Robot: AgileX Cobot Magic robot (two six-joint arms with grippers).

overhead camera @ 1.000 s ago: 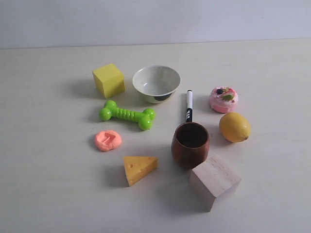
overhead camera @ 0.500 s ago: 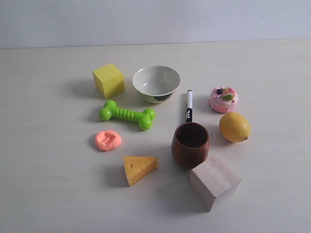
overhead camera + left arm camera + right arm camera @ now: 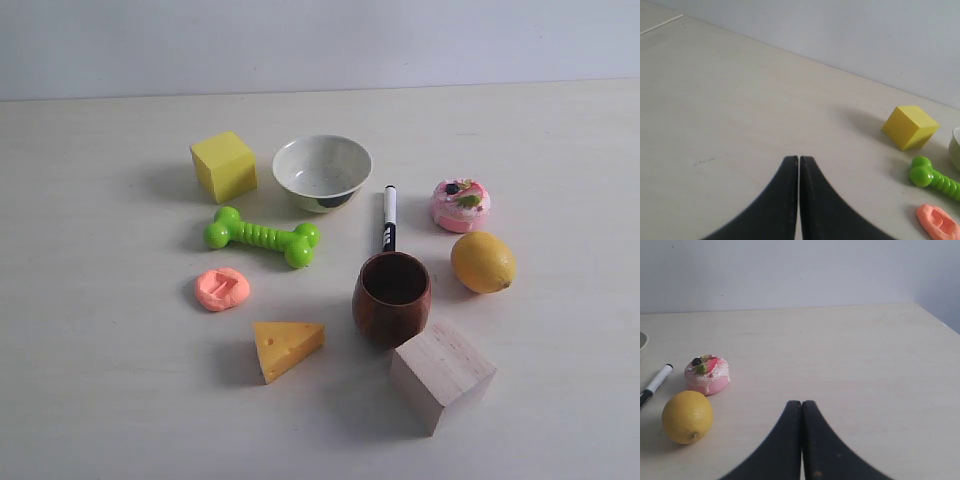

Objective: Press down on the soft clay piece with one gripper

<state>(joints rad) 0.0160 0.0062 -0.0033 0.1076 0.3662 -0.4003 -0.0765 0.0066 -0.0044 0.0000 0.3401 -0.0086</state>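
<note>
Exterior view, from the near edge back: a pale raw-wood block sits nearest, turned corner-on, just in front of the brown, glossy, rounded cup. Left of them lies the cheese, a yellow-orange wedge with small holes. Farther back and left is the clay — a small salmon-orange matte blob with a dent pressed into its top. It lies alone on the pale table, between the cheese and the green ribbed bone, touching neither. On the right a smooth yellow lemon lies just beside the cup, with the pink cake behind it. A black-and-white marker runs from the cup's far rim toward the speckled off-white bowl. The yellow cube sits left of the bowl.

The grippers appear only in the wrist views. The left gripper has its black curved jaws pressed together, with a hairline seam between them, over bare table. Beyond it and off to one side are the clay, cut by the frame edge, then the bone's knob, then the cube — all well apart from the tips. The right gripper is likewise closed on nothing, with the lemon, cake and marker cap beyond it. That view also takes in a side edge of the table, which the exterior view does not reach.

Against the exterior pictures of a second and half a second ago, nothing on the table has moved. The clay lies in the same spot with the same dent.
</note>
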